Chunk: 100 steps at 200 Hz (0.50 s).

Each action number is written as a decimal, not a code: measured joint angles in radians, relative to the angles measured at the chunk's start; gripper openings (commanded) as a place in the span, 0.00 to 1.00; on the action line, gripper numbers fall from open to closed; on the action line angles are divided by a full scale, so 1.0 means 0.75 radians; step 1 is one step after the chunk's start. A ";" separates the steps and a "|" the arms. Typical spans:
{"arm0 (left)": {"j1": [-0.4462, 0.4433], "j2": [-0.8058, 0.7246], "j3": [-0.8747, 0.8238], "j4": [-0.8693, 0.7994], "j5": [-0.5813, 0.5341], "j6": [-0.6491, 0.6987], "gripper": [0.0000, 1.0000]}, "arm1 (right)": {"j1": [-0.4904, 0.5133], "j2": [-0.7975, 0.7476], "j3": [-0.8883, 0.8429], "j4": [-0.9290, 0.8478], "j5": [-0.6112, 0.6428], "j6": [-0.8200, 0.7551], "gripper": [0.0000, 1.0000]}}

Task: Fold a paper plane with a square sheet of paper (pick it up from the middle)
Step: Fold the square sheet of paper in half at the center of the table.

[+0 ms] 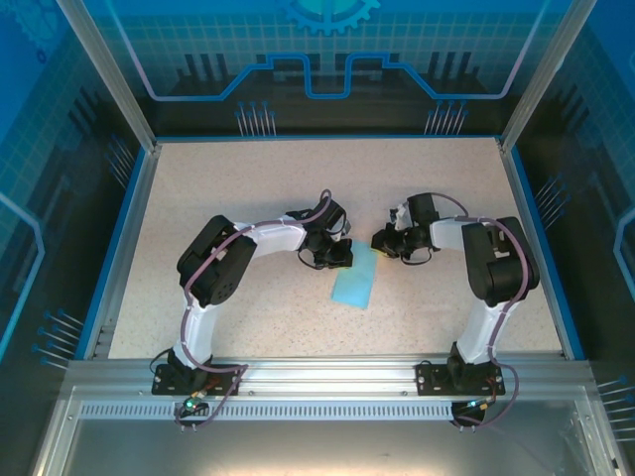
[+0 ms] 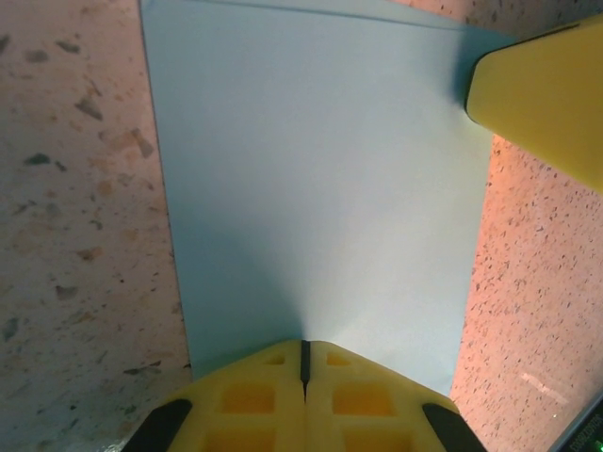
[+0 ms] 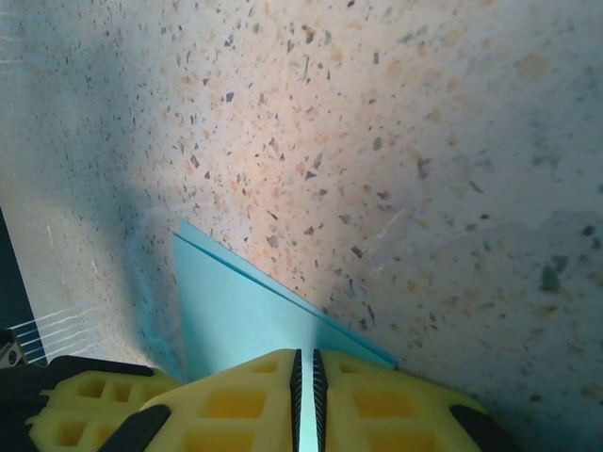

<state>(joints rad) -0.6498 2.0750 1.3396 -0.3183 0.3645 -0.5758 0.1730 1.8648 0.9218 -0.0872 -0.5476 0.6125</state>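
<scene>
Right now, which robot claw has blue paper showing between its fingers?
The right gripper: a sliver of the folded blue paper shows in its narrow gap. On the left gripper the fingers meet, with no gap.

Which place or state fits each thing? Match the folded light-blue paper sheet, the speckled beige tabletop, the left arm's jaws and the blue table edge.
Things:
1. folded light-blue paper sheet
2. speckled beige tabletop
3. left arm's jaws
4. blue table edge

Descriptions:
a. closed on the paper's edge
b. borders the tabletop
c. lies between the two arms
d. carries the paper

Pairs: 1-c; 2-d; 3-a; 4-b
</scene>
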 measured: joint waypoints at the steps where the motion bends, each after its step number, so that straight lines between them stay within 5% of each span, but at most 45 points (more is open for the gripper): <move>1: 0.000 0.000 0.000 0.000 0.000 0.000 0.00 | 0.000 -0.001 0.000 0.000 0.000 0.000 0.16; 100: 0.000 0.000 0.001 -0.003 0.000 0.003 0.00 | -0.005 -0.041 0.084 -0.056 -0.009 -0.004 0.16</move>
<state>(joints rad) -0.6498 2.0750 1.3403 -0.3206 0.3645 -0.5735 0.1692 1.8339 0.9852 -0.1295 -0.5545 0.6094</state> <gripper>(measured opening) 0.068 0.166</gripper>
